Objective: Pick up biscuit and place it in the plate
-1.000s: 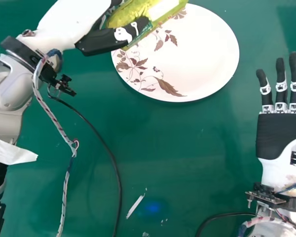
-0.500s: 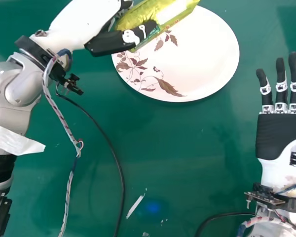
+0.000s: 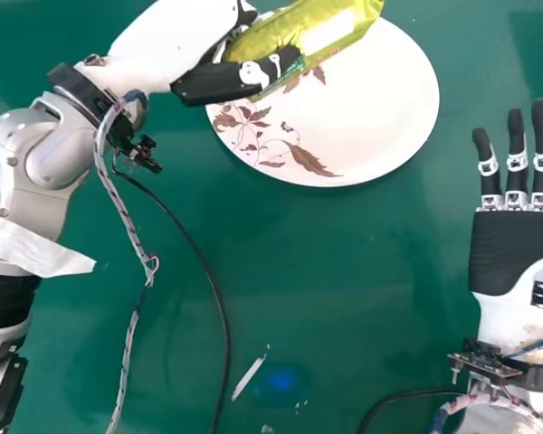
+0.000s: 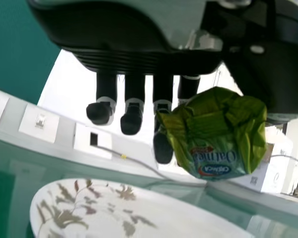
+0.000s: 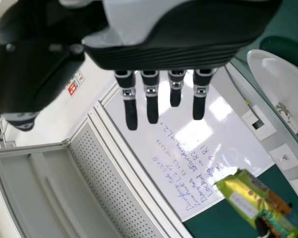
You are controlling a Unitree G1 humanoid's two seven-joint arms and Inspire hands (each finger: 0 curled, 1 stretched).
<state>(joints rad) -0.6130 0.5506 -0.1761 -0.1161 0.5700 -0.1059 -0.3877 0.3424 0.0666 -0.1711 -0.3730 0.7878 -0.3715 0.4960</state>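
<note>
Holding the biscuit packet (image 3: 294, 32) is the left hand (image 3: 217, 83), stationed at the far left part of the plate (image 3: 371, 117). Grip noted: packet pinched between thumb and fingers, the fingers long and only lightly bent. The right hand (image 3: 516, 244) lies off to the robot's right, palm bare, fingers straight and slightly spread, nothing in it.

Position of packet: in the head view it extends out of the left hand, its long axis slanting forward and to the robot's right, across the plate's far left rim. In the left wrist view it appears raised and apart from the plate. The left hand is plainly the nearer; the right is well apart from the packet. In my judgement the task is at the placing stage. The next move calls for a short shift toward the plate's middle, then lowering and release. Risk assessed: let go here, the packet could land across the rim and tip off. The wrapper looks thin and crinkled and would probably crumple under a harder squeeze.

Markings: a pale panel (image 3: 328, 33) on the packet's side; a red and blue printed badge (image 4: 213, 161) at its end; handwriting (image 5: 184, 163) on a whiteboard (image 5: 164, 134) behind.
</note>
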